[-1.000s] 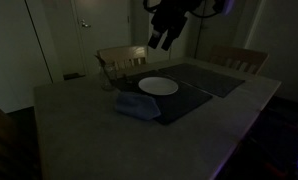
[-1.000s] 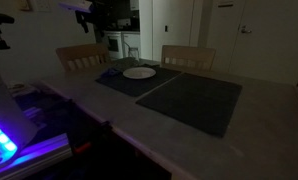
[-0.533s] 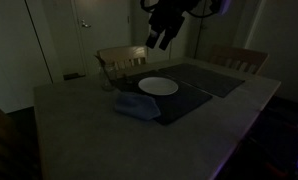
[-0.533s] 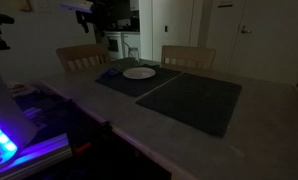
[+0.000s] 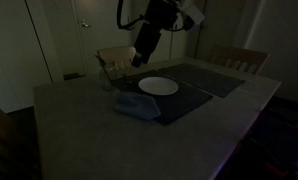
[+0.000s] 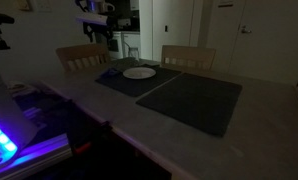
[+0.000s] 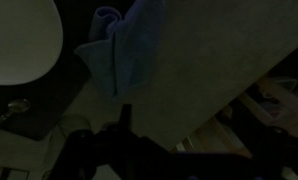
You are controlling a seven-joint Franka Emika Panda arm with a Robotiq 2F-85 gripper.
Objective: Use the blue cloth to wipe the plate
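Your tool [image 5: 141, 58] hangs in the air above the far side of the bench [image 5: 79, 130], touching nothing. Its jaws are wide apart. The blue cloth [image 5: 134, 105] lies crumpled at the edge of a dark placemat [image 5: 184, 100], just beside the white plate [image 5: 158, 86] that sits on that mat. In the wrist view you look down on the cloth [image 7: 124, 45] at top centre and the plate [image 7: 19, 40] at upper left, with the tool only a dark shape low in the picture. A second dark mat [image 5: 221, 78] lies alongside, and two wooden chairs [image 5: 119, 60] stand at the far edge.
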